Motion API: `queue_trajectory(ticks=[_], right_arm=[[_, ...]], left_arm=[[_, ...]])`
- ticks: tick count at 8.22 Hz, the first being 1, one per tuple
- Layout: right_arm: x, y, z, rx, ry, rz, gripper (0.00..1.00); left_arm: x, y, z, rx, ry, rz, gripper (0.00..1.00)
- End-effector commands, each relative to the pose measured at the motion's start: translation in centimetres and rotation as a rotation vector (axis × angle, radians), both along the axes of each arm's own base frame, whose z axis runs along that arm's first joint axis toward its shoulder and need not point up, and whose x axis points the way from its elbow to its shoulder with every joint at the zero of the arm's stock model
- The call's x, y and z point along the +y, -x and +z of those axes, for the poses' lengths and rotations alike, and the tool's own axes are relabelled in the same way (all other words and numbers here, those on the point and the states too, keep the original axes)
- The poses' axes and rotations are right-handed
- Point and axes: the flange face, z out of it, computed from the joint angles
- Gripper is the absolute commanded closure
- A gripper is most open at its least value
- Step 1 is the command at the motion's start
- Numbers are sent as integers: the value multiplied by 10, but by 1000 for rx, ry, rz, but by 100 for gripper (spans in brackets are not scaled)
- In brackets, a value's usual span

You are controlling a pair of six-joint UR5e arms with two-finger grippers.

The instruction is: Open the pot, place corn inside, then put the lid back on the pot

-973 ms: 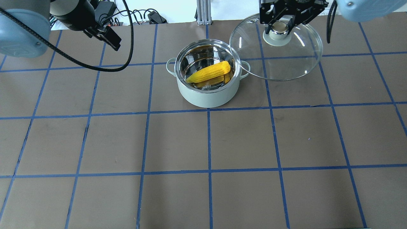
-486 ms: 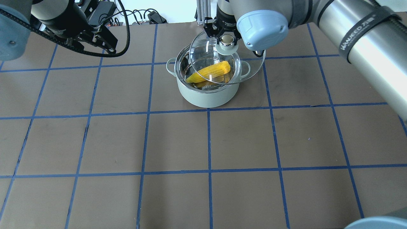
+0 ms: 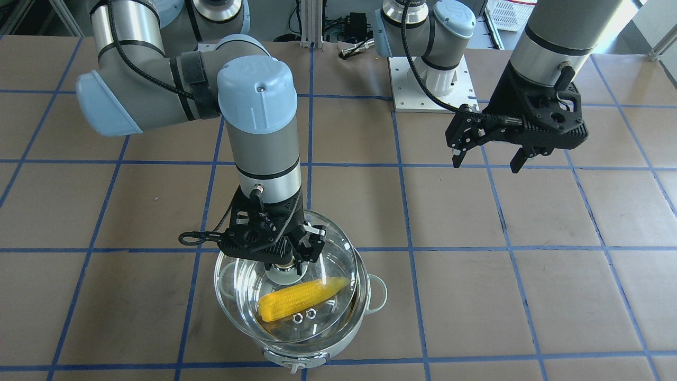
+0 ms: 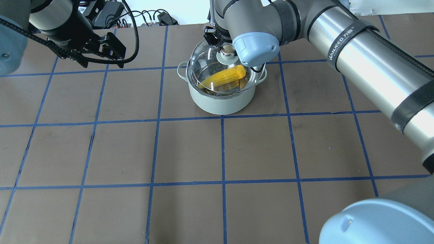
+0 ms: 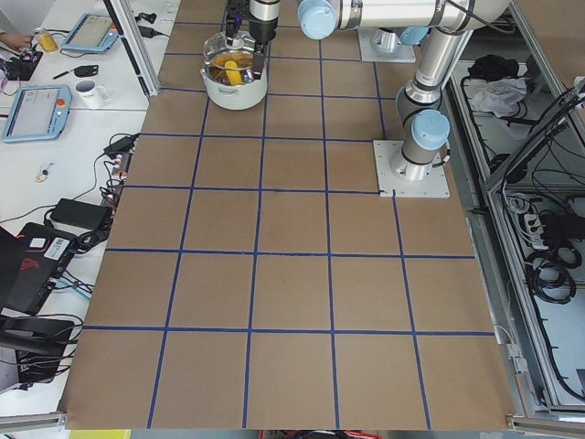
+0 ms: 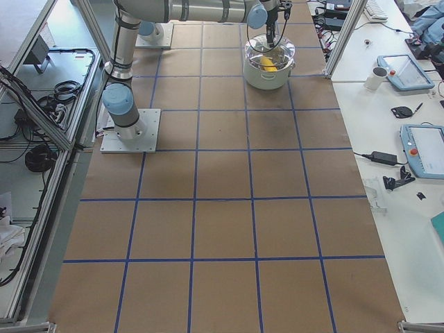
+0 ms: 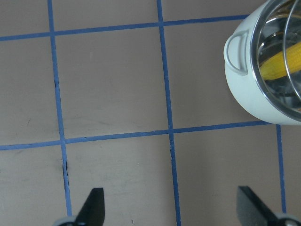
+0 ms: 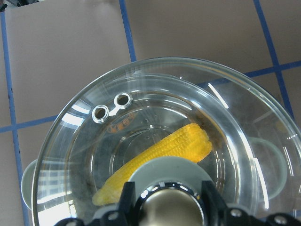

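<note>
The pale mint-green pot (image 4: 220, 103) stands at the table's far middle, with the yellow corn (image 4: 226, 76) lying inside it. My right gripper (image 4: 228, 50) is shut on the knob of the clear glass lid (image 4: 203, 67) and holds it over the pot's mouth, slightly off centre. I cannot tell if the lid touches the rim. The front view shows the right gripper (image 3: 285, 262), lid (image 3: 238, 296), corn (image 3: 301, 299) and pot (image 3: 378, 299). The right wrist view looks through the lid (image 8: 225, 122) at the corn (image 8: 160, 153). My left gripper (image 4: 118, 56) is open and empty, left of the pot.
Brown table with a blue tape grid. Cables and power supplies (image 4: 112, 10) lie beyond the far edge. The left wrist view shows the left gripper (image 7: 171, 207) above bare table, with the pot (image 7: 249, 84) at upper right. The left gripper (image 3: 485, 164) hangs high.
My right gripper has carried the lid from the back right leftward to over the pot. The left gripper has shifted only slightly. The corn has not moved.
</note>
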Motion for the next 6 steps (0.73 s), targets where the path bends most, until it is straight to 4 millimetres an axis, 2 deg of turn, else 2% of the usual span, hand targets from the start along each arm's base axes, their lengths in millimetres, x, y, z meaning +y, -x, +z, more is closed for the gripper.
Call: queue_trajectory(ticks=[1, 6], right_arm=[[0, -13, -17, -12, -17, -59, 62], [-1, -18, -28, -12, -29, -70, 63]], left_arm=[[11, 2, 0, 2, -31, 4, 0], [16, 3, -3, 4, -63, 1, 0]])
